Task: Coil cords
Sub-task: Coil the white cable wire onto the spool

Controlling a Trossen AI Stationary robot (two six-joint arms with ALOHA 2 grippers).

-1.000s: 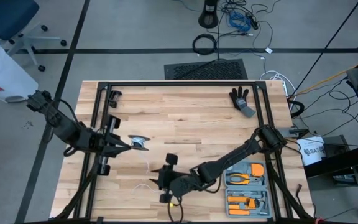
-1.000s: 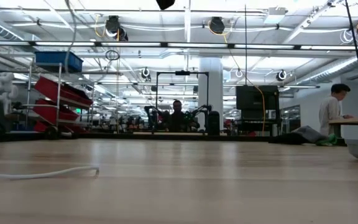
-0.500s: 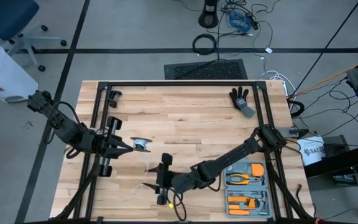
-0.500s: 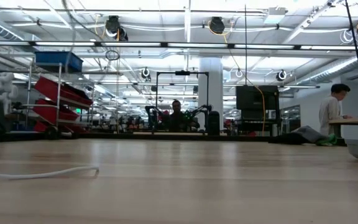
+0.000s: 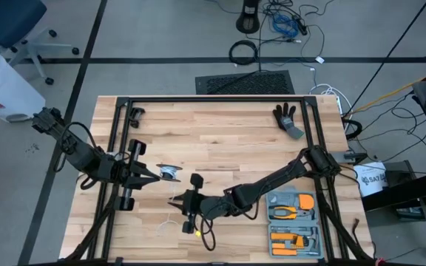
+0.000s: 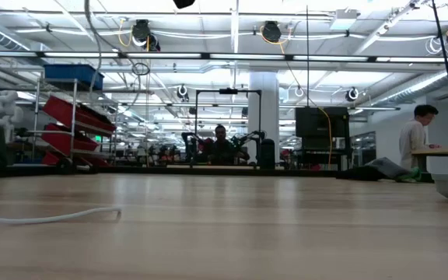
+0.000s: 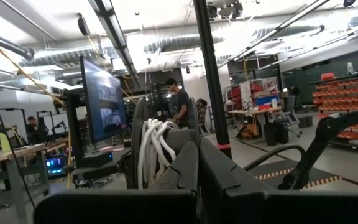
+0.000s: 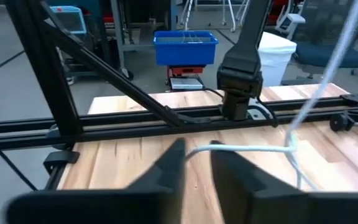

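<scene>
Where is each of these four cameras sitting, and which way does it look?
High view: above, straight down on the table, both arms, reel.
Low view: at tabletop height, level across the wood into the room; loose cord, no arm.
Left wrist view: on the left arm, past its shut pincer holding the reel.
Right wrist view: on the right arm, past its pincer.
Shared: the white cord.

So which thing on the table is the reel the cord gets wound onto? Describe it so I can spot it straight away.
Start at the wooden table and go to its left side, where the left gripper is shut on the reel. It is a small round black disc with a pale centre and white cord wound on it, unlike the orange-handled tools in the case at the right.
</scene>
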